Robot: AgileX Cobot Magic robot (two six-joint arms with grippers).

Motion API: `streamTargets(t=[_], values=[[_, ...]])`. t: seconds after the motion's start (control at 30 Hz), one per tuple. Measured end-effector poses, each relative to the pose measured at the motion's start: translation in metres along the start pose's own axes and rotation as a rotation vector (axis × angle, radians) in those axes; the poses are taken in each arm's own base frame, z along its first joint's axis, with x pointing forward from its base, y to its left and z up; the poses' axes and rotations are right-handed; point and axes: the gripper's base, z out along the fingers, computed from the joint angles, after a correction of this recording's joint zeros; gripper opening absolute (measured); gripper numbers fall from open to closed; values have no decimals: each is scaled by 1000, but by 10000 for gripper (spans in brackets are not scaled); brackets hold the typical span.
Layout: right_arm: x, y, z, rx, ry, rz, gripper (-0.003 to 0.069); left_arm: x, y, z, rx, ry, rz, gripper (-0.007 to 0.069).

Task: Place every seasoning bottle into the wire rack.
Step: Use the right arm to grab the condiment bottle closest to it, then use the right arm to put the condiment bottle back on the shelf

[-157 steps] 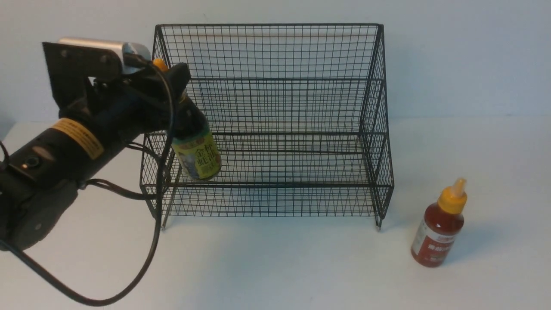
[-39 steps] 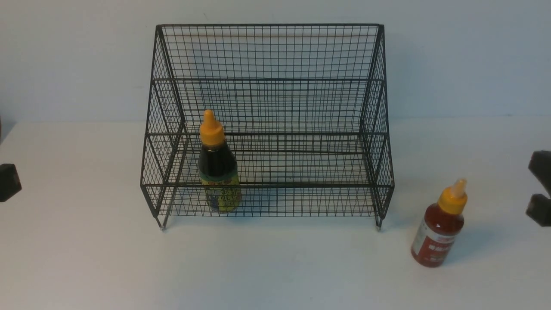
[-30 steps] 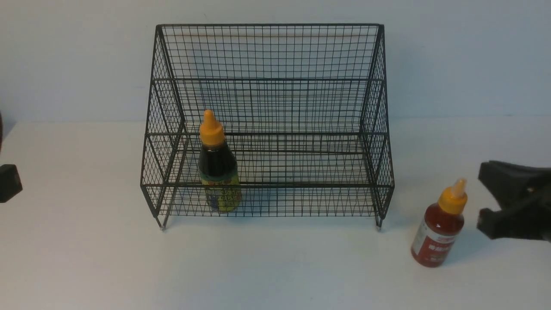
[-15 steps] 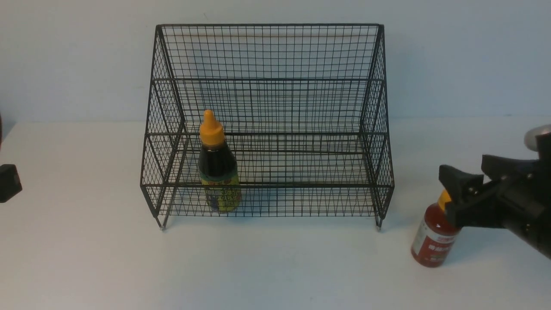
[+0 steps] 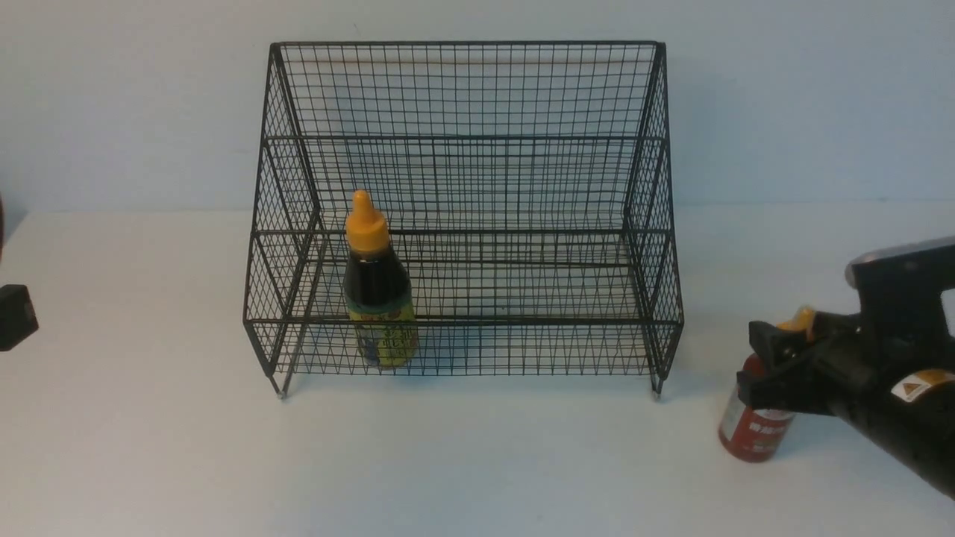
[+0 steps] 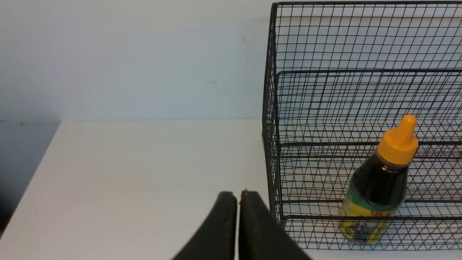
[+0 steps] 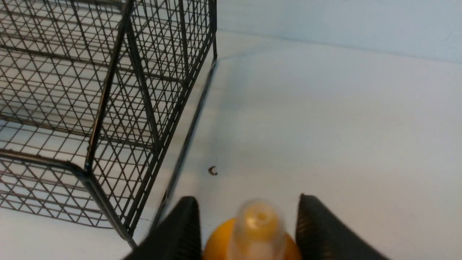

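Observation:
The black wire rack [image 5: 462, 89] stands at the middle back of the white table. A dark sauce bottle [image 5: 377, 298] with an orange cap stands upright on the rack's lower tier, towards its left end, and shows in the left wrist view [image 6: 379, 187]. The red sauce bottle [image 5: 753, 440] stands on the table to the right of the rack. My right gripper [image 5: 752, 363] is around its orange cap [image 7: 252, 231], with a finger closing in on each side. My left gripper [image 6: 237, 193] is shut and empty, to the left of the rack.
A pale wall rises just behind the rack. The rack's right front corner [image 7: 90, 169] is close to my right gripper. A small dark mark [image 7: 213, 170] lies on the table beside it. The table's left edge [image 6: 36, 173] is near my left gripper.
The right arm came in from the right edge, passed its open fingers around the red bottle's cap and began narrowing them onto it. The bottle shifted slightly. Before that, the left gripper set the dark bottle down in the rack and moved away.

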Motion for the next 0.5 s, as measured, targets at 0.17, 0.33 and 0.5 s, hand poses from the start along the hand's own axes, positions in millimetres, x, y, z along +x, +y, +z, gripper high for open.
streamTargets(t=[0.17,0.33,0.5], values=[[-2,0,-1,-2,-8,5,274,0,0,0,-1,0,1,-5],[-11,0,-14,-30,-30,22,274,0,0,0,-1,0,2,-5],[-41,-4,-46,-61,-176,55,274,0,0,0,-1,0,2,-5]])
